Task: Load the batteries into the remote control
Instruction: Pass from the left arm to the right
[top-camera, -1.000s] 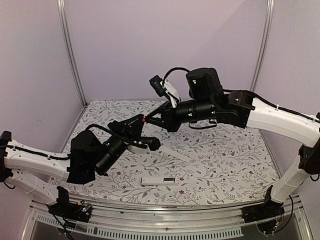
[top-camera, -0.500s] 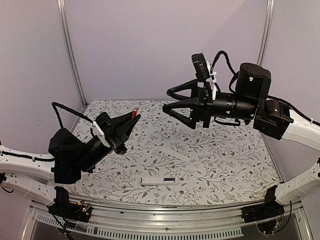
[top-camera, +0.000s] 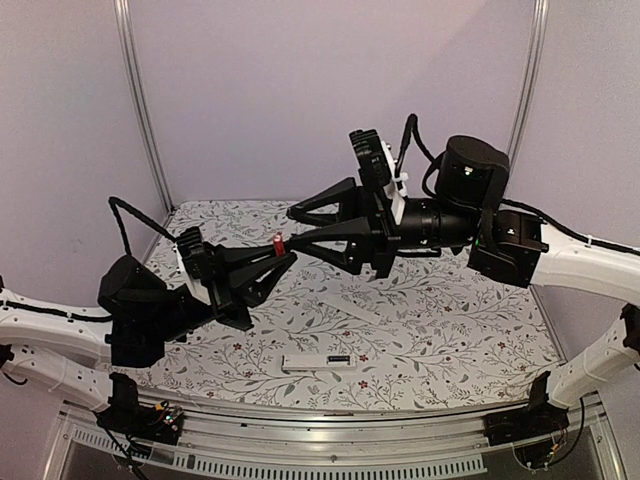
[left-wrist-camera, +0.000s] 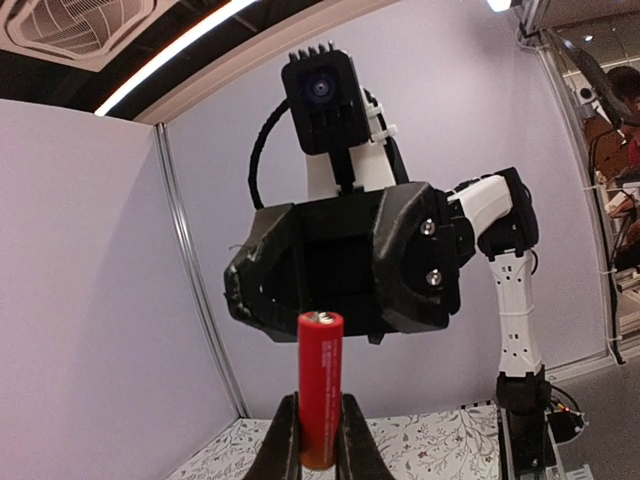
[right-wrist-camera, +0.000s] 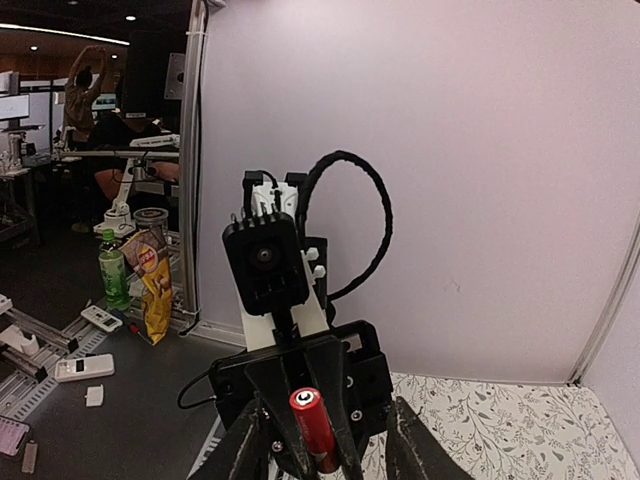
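1 red battery (top-camera: 277, 241), 1 remote control (top-camera: 318, 362), 1 white cover plate (top-camera: 350, 306), 2 grippers: left gripper (top-camera: 280, 256), right gripper (top-camera: 287, 229).

Red battery (left-wrist-camera: 320, 388) — white remote (top-camera: 318, 363), floral tabletop (top-camera: 450, 330).

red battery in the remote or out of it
Out. The red battery is clamped upright in the left gripper, raised in mid-air; the remote lies well apart from it.

1 camera sits high up behind both arms and looks down on the whole table (top-camera: 450, 330). The left wrist camera (right-wrist-camera: 265, 258) and the right wrist camera (left-wrist-camera: 320, 90) face each other, close and level. All 3 views share the red battery (left-wrist-camera: 320, 385).
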